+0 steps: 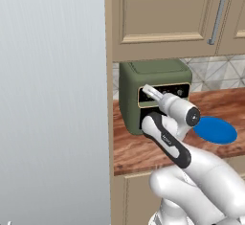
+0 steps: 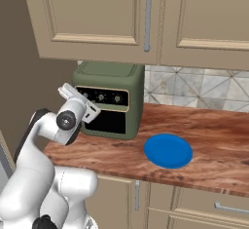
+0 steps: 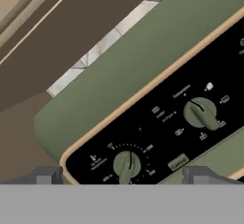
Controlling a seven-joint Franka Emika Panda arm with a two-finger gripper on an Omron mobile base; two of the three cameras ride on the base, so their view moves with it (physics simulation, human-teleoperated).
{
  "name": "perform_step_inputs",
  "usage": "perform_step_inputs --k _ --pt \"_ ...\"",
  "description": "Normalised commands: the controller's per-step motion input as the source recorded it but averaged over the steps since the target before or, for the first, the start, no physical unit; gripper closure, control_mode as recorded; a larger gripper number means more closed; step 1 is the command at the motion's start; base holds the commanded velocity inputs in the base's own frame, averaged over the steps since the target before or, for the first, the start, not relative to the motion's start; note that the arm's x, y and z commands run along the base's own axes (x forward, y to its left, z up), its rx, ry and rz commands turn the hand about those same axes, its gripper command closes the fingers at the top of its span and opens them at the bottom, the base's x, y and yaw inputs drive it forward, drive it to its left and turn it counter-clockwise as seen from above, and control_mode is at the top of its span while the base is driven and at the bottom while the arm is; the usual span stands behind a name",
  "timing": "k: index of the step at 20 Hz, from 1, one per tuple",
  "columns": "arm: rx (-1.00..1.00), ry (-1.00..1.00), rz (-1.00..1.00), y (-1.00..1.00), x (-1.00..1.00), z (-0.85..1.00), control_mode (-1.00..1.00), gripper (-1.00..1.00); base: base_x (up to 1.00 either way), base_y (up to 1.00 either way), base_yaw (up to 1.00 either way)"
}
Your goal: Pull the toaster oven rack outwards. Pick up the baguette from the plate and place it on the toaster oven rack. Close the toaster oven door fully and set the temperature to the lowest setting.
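- Three views, one moment: the pincer (image 3: 122, 175) is released, its tips spread wide and grasping nothing, held close in front of the black control strip (image 2: 103, 97) of the toaster oven (image 2: 113, 79).
- Toaster oven: olive-green box with cream trim, standing on the wooden bench (image 2: 204, 130) directly ahead of the pincer; it looks heavy and stiff, unlikely to shift under a knob turn.
- Knobs: in the hand view one small green knob (image 3: 127, 165) sits between the pincer tips, just ahead of them; a second knob (image 3: 200, 113) lies further along the strip. Both look small, rigid and smooth, so a slip is possible; best taken across the raised ridge, tips on either flank.
- Toaster oven door (image 2: 111, 122): below the pincer, dark glass under the strip; it appears shut, though the arm covers part of it in the left base view.
- Plate (image 2: 168, 150): bright blue, flat on the bench, well apart from the pincer on the side beyond the oven; nothing is seen lying on it.
- Baguette and rack: I cannot tell where they lie; judged to be behind the door.
- View differences: the hand view gives the dial markings and the knob pointers; the base views give the plate, the wall cupboards (image 2: 97, 13) above and the arm's reach.
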Motion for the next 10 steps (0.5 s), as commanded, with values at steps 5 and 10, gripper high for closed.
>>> perform_step_inputs --k 5,10 --pt "0.0 -0.06 0.0 0.0 0.03 -0.03 -1.0 -1.0 0.0 0.0 0.0" --pt "0.0 -0.06 0.0 0.0 0.05 -0.15 -1.0 -1.0 0.0 0.0 0.0"
